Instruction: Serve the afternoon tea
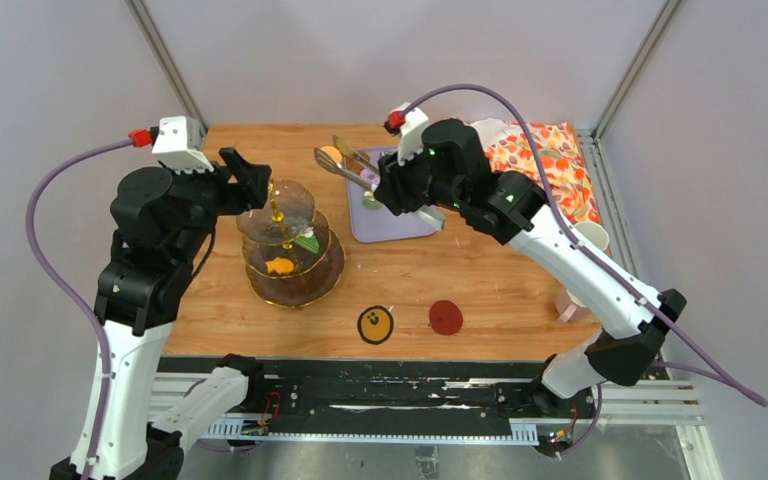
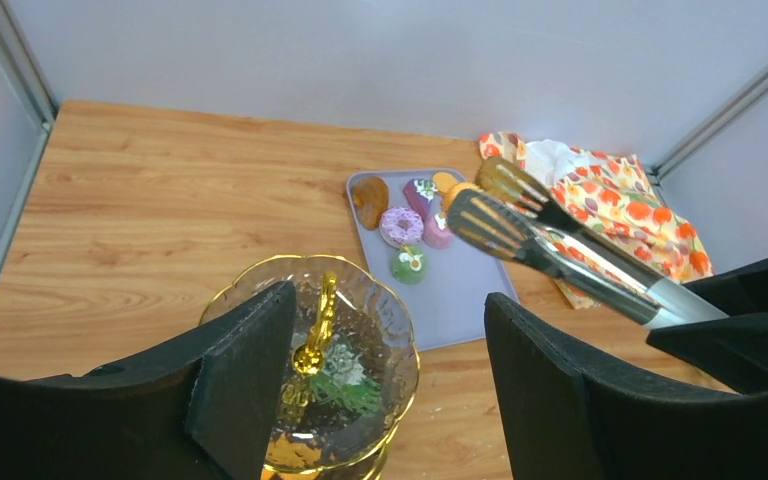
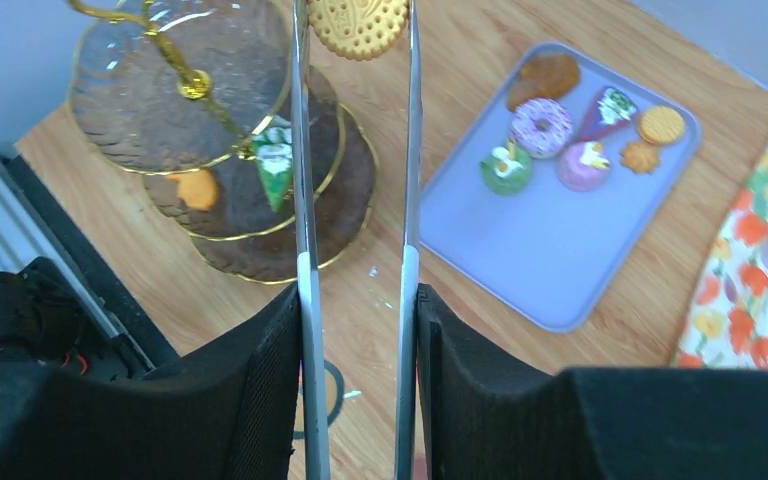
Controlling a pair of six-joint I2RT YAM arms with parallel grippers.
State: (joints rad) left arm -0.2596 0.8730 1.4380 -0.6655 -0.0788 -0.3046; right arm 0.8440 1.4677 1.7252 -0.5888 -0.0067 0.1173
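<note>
The right gripper [image 3: 356, 300], jaws clenched on the metal tongs [image 3: 305, 150] whose tips pinch a round orange biscuit [image 3: 358, 25] aloft, long axis pointing leftward; the three-tier glass stand [image 3: 110, 100] lies just left of and nearer than the biscuit, beneath the left gripper [image 2: 388, 305], its jaws released.

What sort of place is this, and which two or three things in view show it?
Probably a robot lab test cell, not a tearoom: plain grey walls with metal frame posts, two robot arms bolted at the table's edge, toy pastries on a lilac tray.
</note>
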